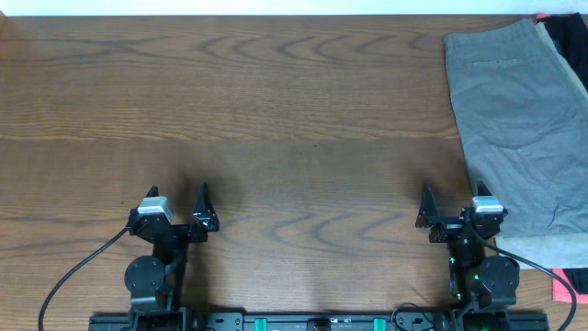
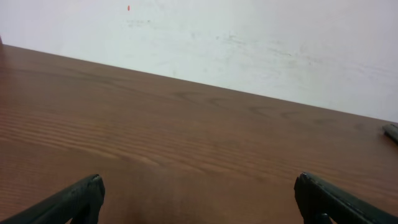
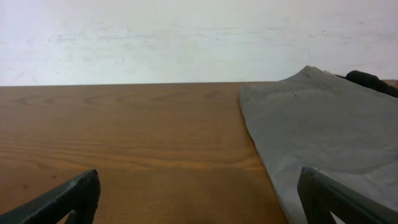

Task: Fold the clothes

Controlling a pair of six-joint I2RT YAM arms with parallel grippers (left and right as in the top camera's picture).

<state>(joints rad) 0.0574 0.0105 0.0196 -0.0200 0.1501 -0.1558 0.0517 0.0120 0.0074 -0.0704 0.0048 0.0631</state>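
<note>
Our left hand [image 1: 176,198] and right hand [image 1: 452,198] gape wide, empty; reaching for the grey shorts [image 1: 514,129] beside the right (beige pair [image 1: 537,248] underneath), we might pinch both.

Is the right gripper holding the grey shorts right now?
No, the right gripper is wide open, and the grey shorts lie flat on the table, ungripped.

Left hand [image 1: 177,195] and right hand [image 1: 452,193] — both gaping, empty, forward-facing
</note>
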